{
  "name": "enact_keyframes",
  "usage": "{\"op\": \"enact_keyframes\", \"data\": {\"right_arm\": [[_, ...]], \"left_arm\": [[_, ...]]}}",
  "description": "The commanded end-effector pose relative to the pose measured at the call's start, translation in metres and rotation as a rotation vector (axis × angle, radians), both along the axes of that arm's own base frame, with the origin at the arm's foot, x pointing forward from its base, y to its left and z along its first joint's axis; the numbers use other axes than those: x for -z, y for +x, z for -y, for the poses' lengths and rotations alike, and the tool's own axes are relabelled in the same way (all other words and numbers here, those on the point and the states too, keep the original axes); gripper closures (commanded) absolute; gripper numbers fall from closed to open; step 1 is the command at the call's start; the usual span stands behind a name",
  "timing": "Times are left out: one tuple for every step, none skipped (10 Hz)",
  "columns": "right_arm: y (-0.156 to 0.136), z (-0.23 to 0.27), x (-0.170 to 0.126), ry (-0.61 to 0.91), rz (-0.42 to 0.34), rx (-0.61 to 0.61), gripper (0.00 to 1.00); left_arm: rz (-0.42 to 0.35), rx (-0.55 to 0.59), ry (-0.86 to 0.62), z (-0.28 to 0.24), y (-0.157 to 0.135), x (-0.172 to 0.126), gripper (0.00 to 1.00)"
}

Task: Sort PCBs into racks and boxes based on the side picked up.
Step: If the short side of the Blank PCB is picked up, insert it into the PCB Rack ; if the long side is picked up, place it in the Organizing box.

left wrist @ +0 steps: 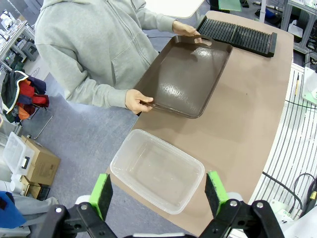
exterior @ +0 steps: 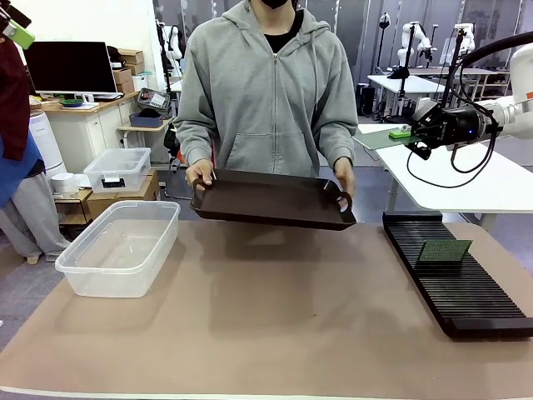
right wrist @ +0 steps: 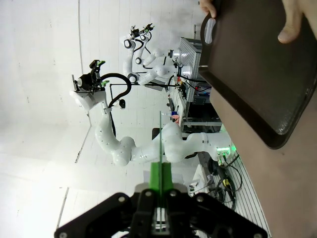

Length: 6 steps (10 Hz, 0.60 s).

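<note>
My right gripper (exterior: 403,133) hovers high at the far right, beyond the table, shut on a flat green PCB (exterior: 376,138). The right wrist view shows that PCB (right wrist: 160,141) edge-on between the closed fingertips (right wrist: 161,171). A second PCB (exterior: 444,250) stands upright in the long black rack (exterior: 470,296) at the table's right; the rack (left wrist: 237,33) also lies past the tray in the left wrist view. The clear box (exterior: 137,205) sits empty at the table's left. My left gripper (left wrist: 158,194) hangs open high above the box (left wrist: 168,148), holding nothing.
A person in a grey hoodie holds an empty dark brown tray (exterior: 275,204) by both handles over the table's far middle; the tray (left wrist: 190,79) (right wrist: 257,64) shows in both wrist views. A small lidded clear container (exterior: 118,169) stands off the table at the back left.
</note>
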State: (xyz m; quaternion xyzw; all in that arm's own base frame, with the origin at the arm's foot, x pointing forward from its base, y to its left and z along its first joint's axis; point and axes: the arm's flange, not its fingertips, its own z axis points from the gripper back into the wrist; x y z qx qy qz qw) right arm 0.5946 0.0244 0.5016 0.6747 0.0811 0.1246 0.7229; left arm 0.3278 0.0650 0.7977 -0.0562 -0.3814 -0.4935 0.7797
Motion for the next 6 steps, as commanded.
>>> {"op": "enact_keyframes", "data": {"right_arm": [[0.000, 0.000, 0.000, -0.002, 0.004, 0.001, 1.00], [0.000, 0.000, 0.000, -0.002, 0.004, 0.001, 1.00], [0.000, 0.000, 0.000, -0.002, 0.004, 0.001, 1.00], [0.000, 0.000, 0.000, 0.000, 0.000, 0.000, 0.98], [-0.010, 0.006, -0.008, -0.010, 0.107, -0.013, 0.98], [-0.016, 0.015, -0.019, -0.037, 0.272, -0.026, 0.98]], "left_arm": [[-0.001, -0.001, 0.003, 0.000, 0.000, 0.001, 0.00], [-0.001, -0.001, 0.003, 0.000, 0.000, 0.001, 0.00], [-0.001, -0.001, 0.003, 0.000, 0.000, 0.001, 0.00], [-0.001, -0.001, 0.003, 0.000, 0.000, 0.001, 0.00], [-0.001, -0.001, 0.003, 0.000, 0.000, 0.001, 0.00], [-0.001, -0.001, 0.003, 0.000, 0.000, 0.001, 0.00]]}}
